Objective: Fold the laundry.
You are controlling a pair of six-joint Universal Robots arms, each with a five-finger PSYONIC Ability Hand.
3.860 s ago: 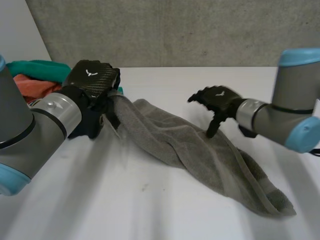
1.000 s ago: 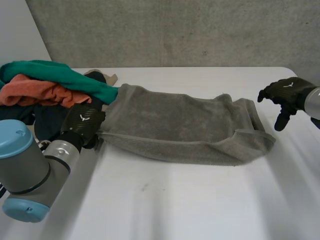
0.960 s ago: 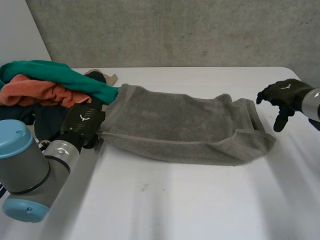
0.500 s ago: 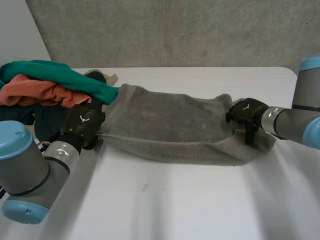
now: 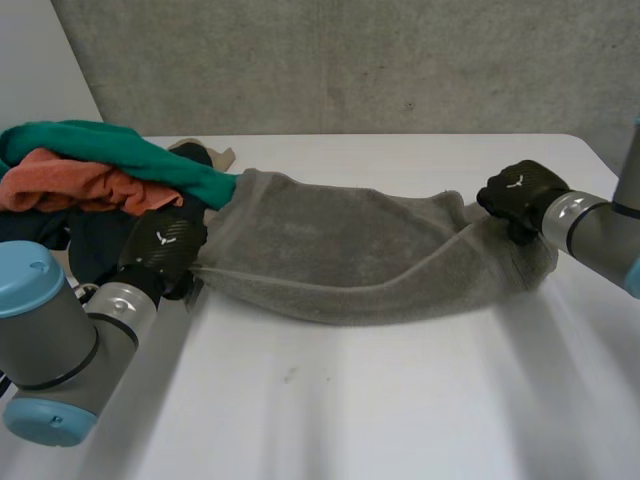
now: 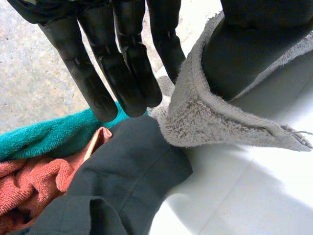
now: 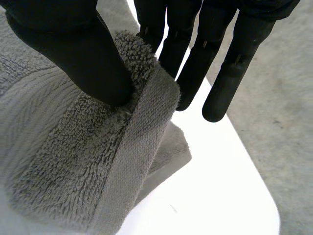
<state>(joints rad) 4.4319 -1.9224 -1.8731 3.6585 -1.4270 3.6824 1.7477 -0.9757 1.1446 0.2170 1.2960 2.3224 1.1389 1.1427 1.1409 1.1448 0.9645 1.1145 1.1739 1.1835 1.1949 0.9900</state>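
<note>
White table (image 5: 400,400). Grey terry towel (image 5: 330,255), thick-looped and rumpled, lies long on the table between the two hands, its near edge bowed. A flat hem band runs along the end at the right hand. Pile (image 5: 90,170) of green, orange and dark cloths sits just beside the left hand. Left hand (image 5: 165,245): thumb and straight fingers (image 6: 122,73) pinch one towel end. Right hand (image 5: 515,190): thumb (image 7: 73,54) clamps the hem against its fingers.

My left hand (image 5: 165,240) and right hand (image 5: 515,190) are black, the towel (image 5: 330,250) plain grey; teal cloth (image 5: 100,145), orange cloth (image 5: 70,185), dark cloth (image 5: 100,245); white surface (image 5: 350,400).
</note>
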